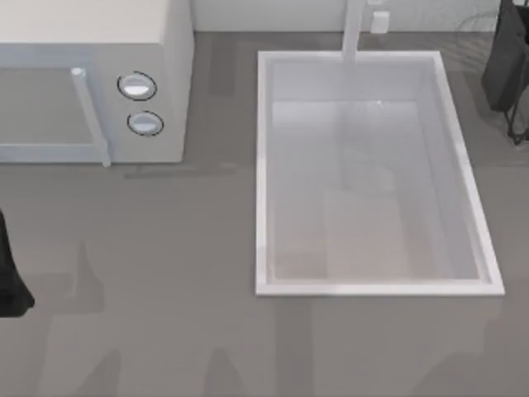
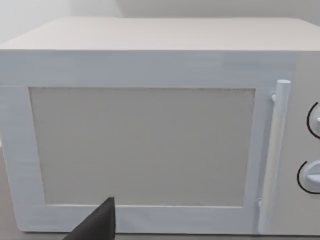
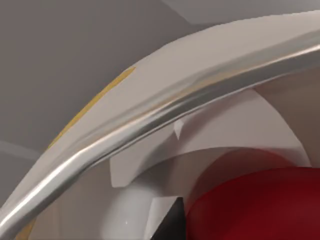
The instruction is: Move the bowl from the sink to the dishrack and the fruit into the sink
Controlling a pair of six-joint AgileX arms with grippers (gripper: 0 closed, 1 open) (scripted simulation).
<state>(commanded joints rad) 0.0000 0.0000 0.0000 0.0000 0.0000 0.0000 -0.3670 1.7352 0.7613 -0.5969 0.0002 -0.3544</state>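
My right arm is at the far right corner of the surface, by the thin dark wires of the dishrack, which the top view's edge cuts off. My right wrist camera sits very close to the fruit, a dark red rounded lump lying just behind a pale curved wall with a shiny band along its edge. That may be some dish's rim, though at this range I cannot be sure. Whether my right jaws are released, clenched or already around the fruit, I cannot tell.

I judge the fruit light, firm and smooth, so likely to slip. I would take it across its widest part with a gentle squeeze, keeping clear of the curved wall.

The sink, with its faucet post, lies well to the left of that arm. I cannot tell where the bowl stands; a glossy bowl is best pinched at its rim.

My left arm is parked at the left edge, facing the microwave; I cannot tell the state of my left jaws either.
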